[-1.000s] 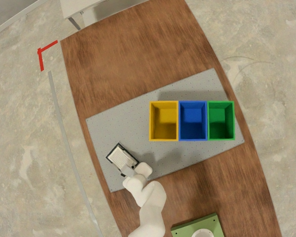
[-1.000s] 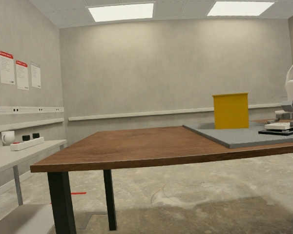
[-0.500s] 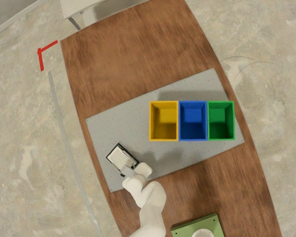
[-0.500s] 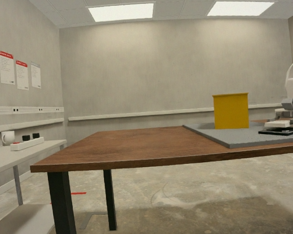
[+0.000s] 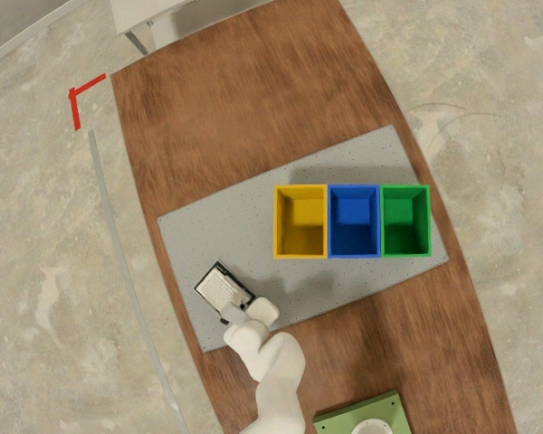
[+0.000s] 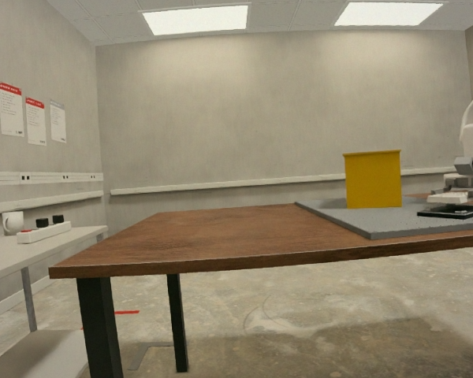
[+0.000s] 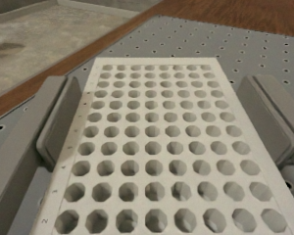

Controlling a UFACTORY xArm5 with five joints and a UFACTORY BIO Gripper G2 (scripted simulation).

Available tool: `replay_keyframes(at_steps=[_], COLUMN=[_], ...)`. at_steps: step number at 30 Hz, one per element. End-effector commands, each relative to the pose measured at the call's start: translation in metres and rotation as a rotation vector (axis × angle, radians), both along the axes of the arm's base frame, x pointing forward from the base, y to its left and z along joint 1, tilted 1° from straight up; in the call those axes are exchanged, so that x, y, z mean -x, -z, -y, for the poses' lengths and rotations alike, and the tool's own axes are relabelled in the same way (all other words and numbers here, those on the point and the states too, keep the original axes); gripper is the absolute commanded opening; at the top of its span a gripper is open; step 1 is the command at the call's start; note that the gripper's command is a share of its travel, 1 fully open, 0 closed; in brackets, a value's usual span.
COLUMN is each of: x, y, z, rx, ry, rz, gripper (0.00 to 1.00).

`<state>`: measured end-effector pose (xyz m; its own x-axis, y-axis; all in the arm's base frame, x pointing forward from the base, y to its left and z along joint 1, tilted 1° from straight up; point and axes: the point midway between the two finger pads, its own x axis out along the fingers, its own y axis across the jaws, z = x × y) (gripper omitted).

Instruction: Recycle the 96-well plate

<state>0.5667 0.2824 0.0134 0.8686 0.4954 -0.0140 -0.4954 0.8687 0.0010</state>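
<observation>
The white 96-well plate is between the gripper's fingers, roughly level. My gripper is shut on it, one finger along each long side. The exterior view shows a gap between the plate and the black plate nest below it. The yellow bin stands upright, and no object shows inside it. Its label is not visible. The arm hides part of the plate and nest in the top view.
The blue bin and green bin stand upright in a row right of the yellow one, side by side with it. All stand on the grey perforated board. A green base plate lies at the bottom.
</observation>
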Motion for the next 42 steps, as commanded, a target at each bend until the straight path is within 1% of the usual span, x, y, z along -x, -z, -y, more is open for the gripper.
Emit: replay_keyframes(at_steps=[1,42], x=[-0.001,-0.002], y=[-0.009,-0.070], z=[-0.001,-0.001], rx=[-0.005,-0.005], ry=[0.000,0.000], rz=[0.002,0.002], gripper=[0.00,0.00])
